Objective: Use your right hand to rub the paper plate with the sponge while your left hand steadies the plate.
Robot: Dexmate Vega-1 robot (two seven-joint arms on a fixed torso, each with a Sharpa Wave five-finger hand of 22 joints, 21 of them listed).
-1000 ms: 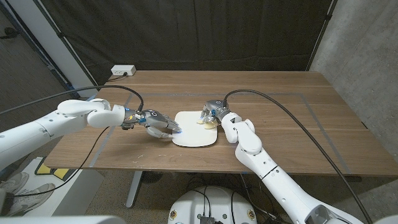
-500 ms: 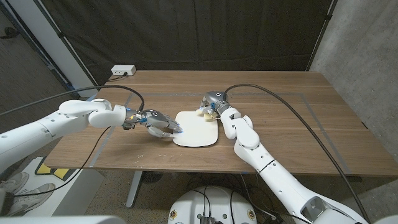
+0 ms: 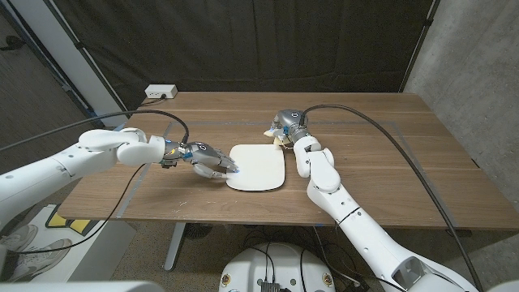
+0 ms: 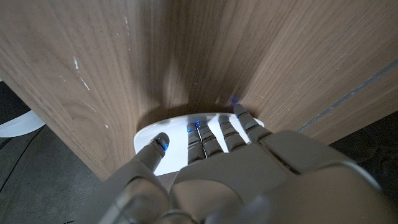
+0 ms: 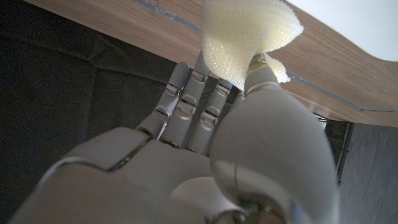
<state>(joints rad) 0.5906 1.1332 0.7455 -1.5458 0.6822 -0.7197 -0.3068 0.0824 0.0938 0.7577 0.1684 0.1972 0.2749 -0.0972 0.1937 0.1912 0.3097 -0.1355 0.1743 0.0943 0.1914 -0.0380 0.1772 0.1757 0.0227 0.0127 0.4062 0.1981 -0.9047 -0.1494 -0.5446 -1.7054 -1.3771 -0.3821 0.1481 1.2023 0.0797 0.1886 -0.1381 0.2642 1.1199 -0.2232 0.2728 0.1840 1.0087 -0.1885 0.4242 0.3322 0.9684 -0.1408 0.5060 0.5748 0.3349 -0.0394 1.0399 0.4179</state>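
A white paper plate (image 3: 257, 167) lies on the wooden table (image 3: 365, 154) near its front edge. My left hand (image 3: 209, 162) presses its fingertips (image 4: 200, 127) on the plate's (image 4: 155, 134) left rim. My right hand (image 3: 286, 127) is lifted beyond the plate's far right corner, off the plate. It pinches a pale yellow sponge (image 5: 245, 34) between thumb and fingers; the sponge (image 3: 276, 135) peeks out beside the hand in the head view.
A white power strip (image 3: 160, 92) sits at the table's far left corner. Black cables run from both wrists across the table. A dark curtain hangs behind, a concrete wall at the right.
My right hand has carried the sponge off the plate, back and to the right, past its far corner. The left hand has stayed on the plate's rim.
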